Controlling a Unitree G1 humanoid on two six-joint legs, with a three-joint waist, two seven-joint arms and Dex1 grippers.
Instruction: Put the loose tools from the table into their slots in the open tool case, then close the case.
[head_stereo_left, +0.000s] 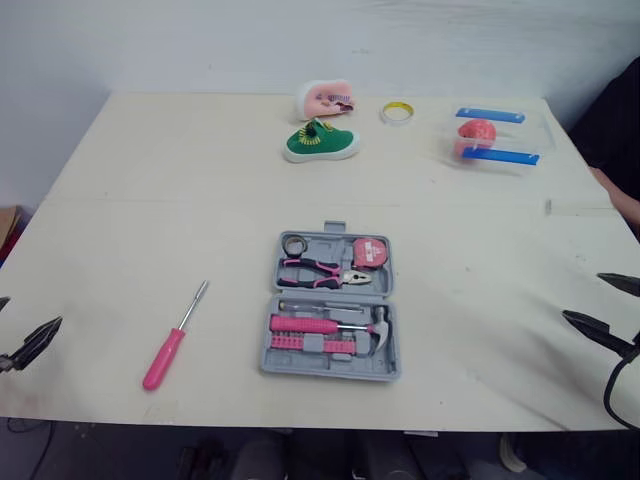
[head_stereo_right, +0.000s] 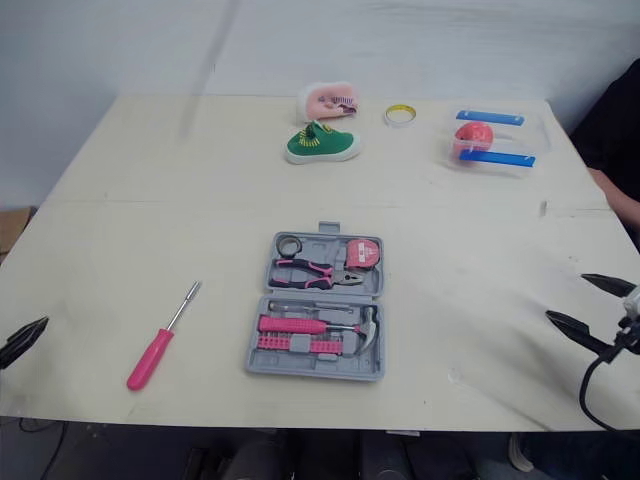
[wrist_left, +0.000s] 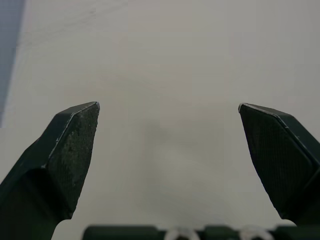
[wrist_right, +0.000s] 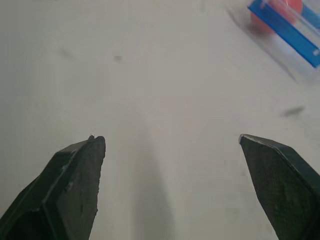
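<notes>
An open grey tool case (head_stereo_left: 334, 305) lies in the middle of the table, holding pink pliers (head_stereo_left: 325, 271), a tape measure (head_stereo_left: 371, 251), a pink-handled hammer (head_stereo_left: 335, 326) and a bit strip. A loose pink-handled screwdriver (head_stereo_left: 173, 338) lies on the table to the case's left, its tip pointing away. My left gripper (head_stereo_left: 30, 325) hovers open at the table's left edge, well left of the screwdriver. My right gripper (head_stereo_left: 600, 302) hovers open at the right edge, far from the case. Nothing sits between the fingers (wrist_left: 70, 145) of the left or the fingers (wrist_right: 75, 175) of the right.
At the far side stand a green shoe (head_stereo_left: 321, 143), a pink toy (head_stereo_left: 325, 99), a tape roll (head_stereo_left: 397, 113) and a clear box with blue clips holding a red ball (head_stereo_left: 492, 139). A person's arm (head_stereo_left: 620, 190) shows at the right edge.
</notes>
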